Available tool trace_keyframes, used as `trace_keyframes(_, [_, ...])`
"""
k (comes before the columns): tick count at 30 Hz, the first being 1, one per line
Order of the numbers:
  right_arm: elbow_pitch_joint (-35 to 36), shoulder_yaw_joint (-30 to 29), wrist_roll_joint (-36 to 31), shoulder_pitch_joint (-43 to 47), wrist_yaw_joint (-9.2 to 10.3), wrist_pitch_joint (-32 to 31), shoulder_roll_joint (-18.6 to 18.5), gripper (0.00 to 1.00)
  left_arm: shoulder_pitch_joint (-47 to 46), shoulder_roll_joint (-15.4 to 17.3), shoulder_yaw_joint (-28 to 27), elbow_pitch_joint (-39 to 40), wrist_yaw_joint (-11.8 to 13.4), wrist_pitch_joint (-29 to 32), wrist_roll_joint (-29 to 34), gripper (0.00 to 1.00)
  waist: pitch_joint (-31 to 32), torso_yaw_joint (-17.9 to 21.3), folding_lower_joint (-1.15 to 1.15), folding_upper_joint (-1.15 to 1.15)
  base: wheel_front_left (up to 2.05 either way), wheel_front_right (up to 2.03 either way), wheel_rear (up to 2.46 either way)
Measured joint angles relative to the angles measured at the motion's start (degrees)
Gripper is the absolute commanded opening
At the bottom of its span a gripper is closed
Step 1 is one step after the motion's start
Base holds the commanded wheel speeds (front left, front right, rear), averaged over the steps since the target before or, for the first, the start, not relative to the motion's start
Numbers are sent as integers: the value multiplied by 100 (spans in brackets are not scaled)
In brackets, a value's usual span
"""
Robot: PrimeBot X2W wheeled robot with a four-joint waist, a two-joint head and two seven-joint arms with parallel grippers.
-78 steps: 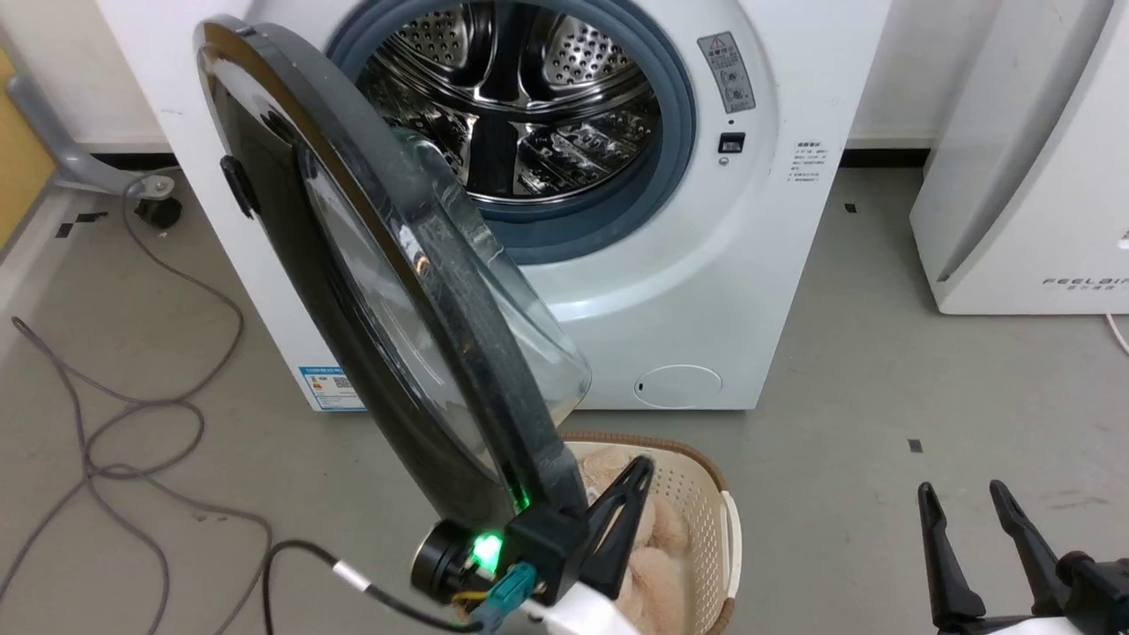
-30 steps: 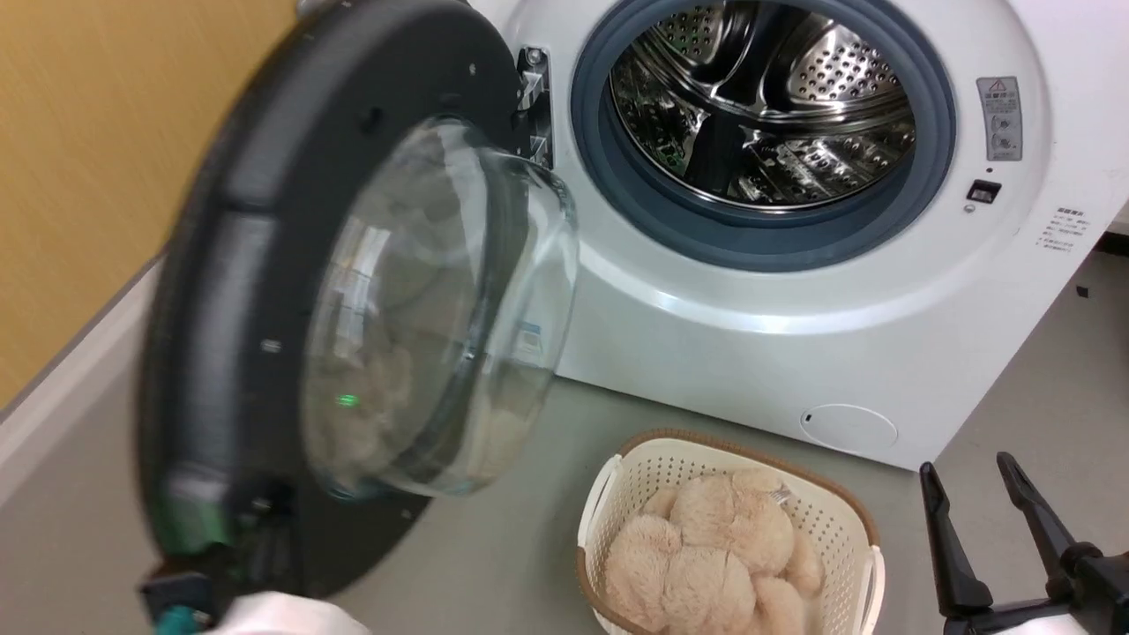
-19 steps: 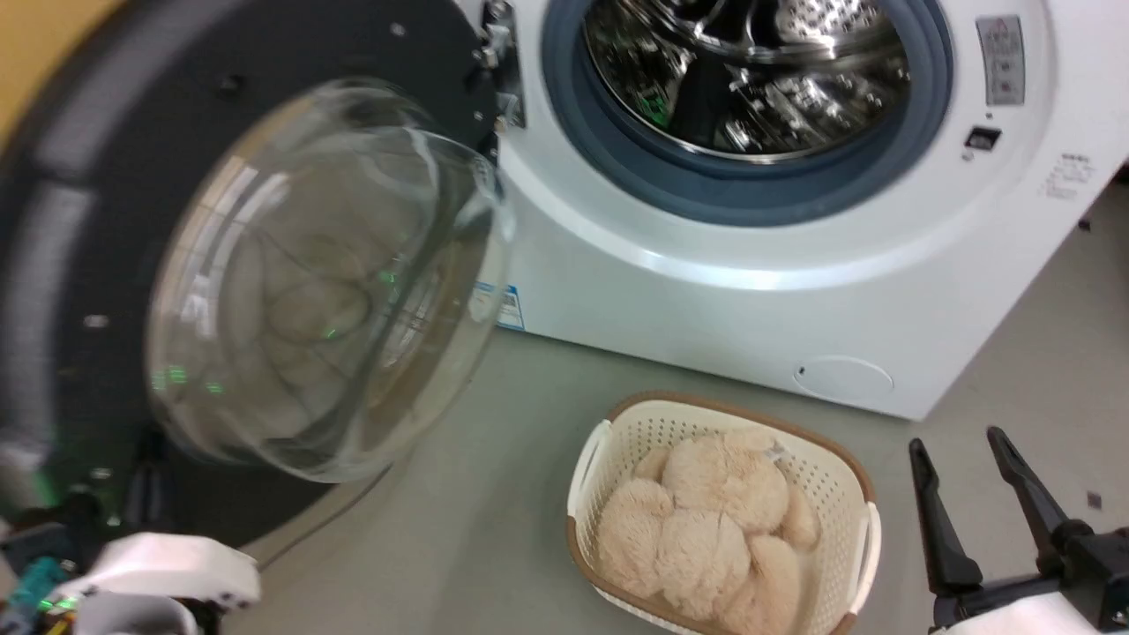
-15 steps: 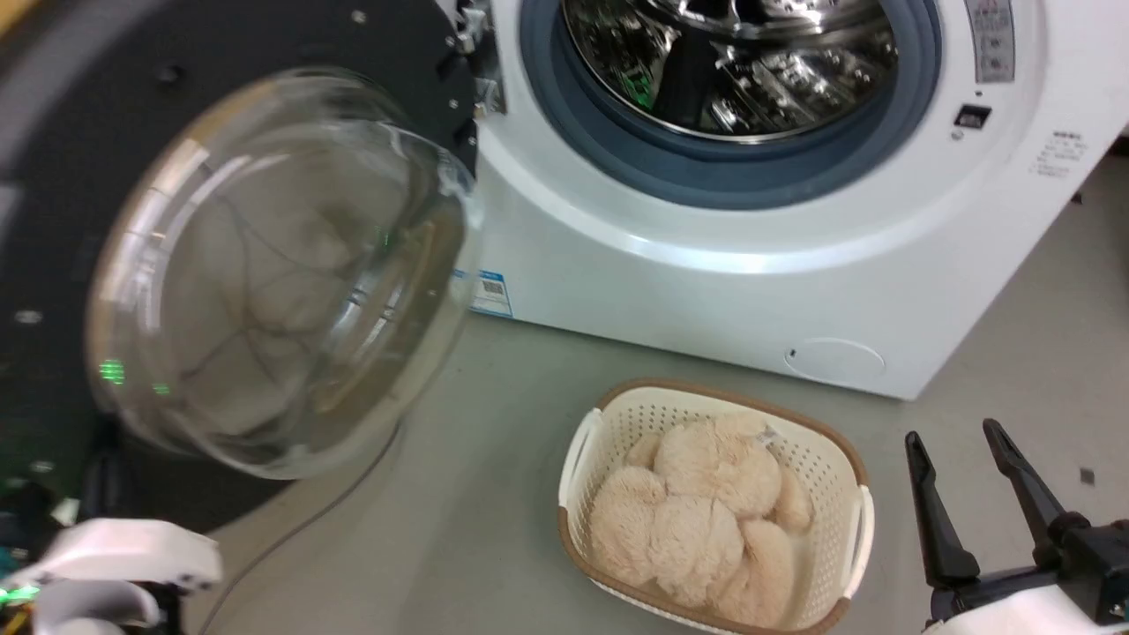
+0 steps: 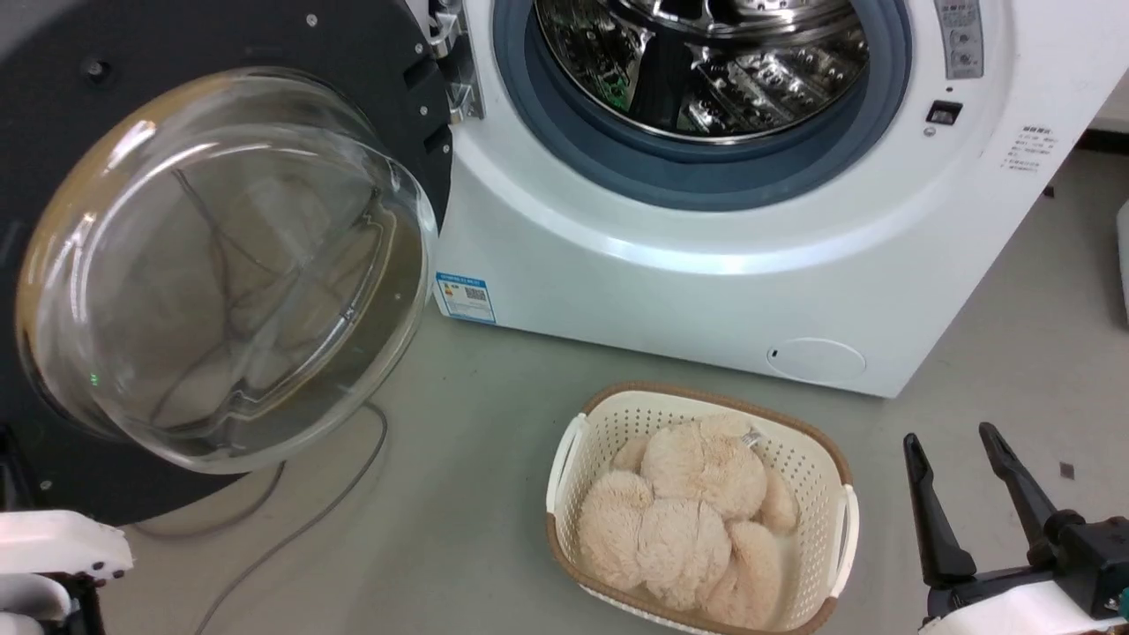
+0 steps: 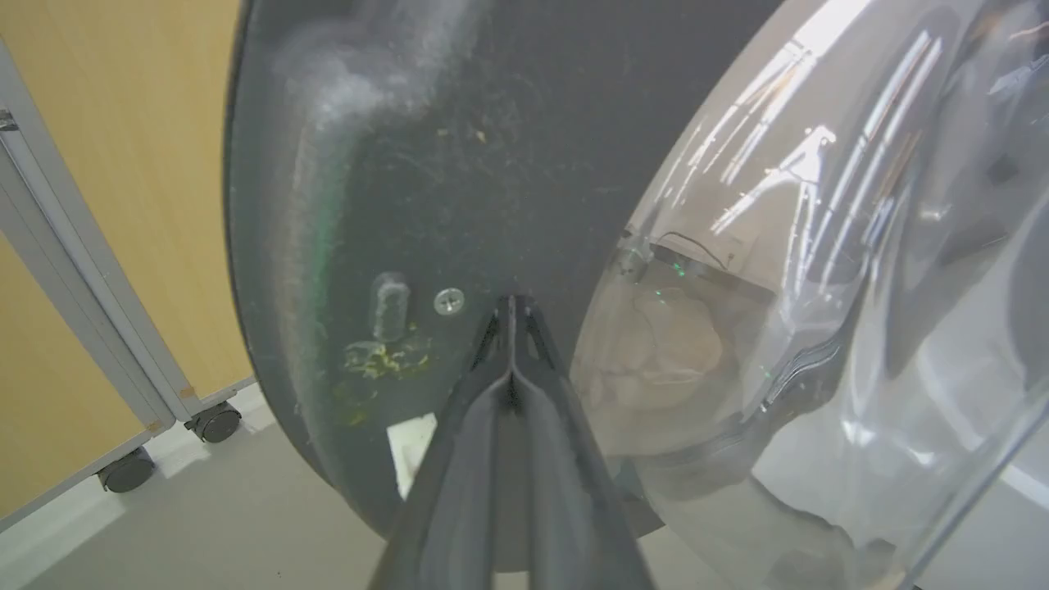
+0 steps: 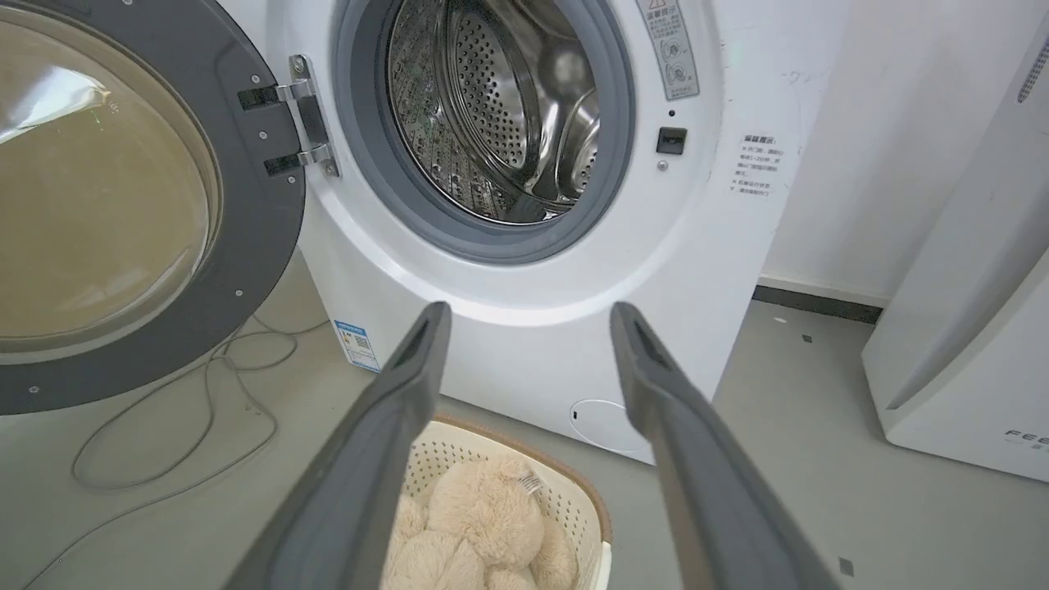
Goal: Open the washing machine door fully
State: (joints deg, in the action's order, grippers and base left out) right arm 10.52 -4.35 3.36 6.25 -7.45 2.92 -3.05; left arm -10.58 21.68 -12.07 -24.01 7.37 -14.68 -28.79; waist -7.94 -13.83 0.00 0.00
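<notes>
The washing machine [image 5: 706, 265] stands with its steel drum [image 5: 697, 62] exposed. Its door [image 5: 53, 476] is swung far out to the left, inner side facing me, the clear glass bowl [image 5: 220, 265] bulging forward. In the left wrist view my left gripper [image 6: 510, 305] is shut, fingers pressed together, tips against the door's dark inner rim [image 6: 459, 164] beside the glass bowl [image 6: 778, 287]. My right gripper [image 5: 948, 437] hangs open and empty at the lower right, away from the machine. The right wrist view shows that gripper [image 7: 529, 311] open before the machine, with the door [image 7: 262, 238] on its hinge.
A cream basket [image 5: 829, 494] of beige plush stands on the floor before the machine. A grey cable [image 5: 300, 529] lies under the door. The white FEELAIR appliance [image 7: 967, 328] stands to the right. A wheeled yellow partition [image 6: 98, 246] is behind the door.
The door has swung from half open, edge toward me, to wide open on the left with its inner side showing. The head camera has turned left. My right gripper stays open.
</notes>
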Motion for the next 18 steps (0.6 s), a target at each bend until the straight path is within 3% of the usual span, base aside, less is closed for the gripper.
trace_keyframes(8, [-151,25,127,7,0,75,0,100,299,-613,-291,599,-129,-1,628,1,284,0,-1,0,0,0,0])
trace_keyframes(10, [-209,38,146,19,0,104,0,100,628,-848,-345,964,-124,-2,791,62,372,25,-1,0,0,0,0])
trace_keyframes(11, [-236,43,171,34,0,122,0,100,817,-978,-356,1132,-96,-2,860,97,418,40,-1,0,0,0,0])
trace_keyframes(16, [-291,40,214,166,0,129,1,100,1692,-1579,-109,1975,-23,-1,1268,100,641,130,-1,0,0,0,0])
trace_keyframes(18, [-300,46,212,171,0,129,0,100,1853,-1673,37,2119,-4,-1,1333,100,680,171,-1,0,0,0,0])
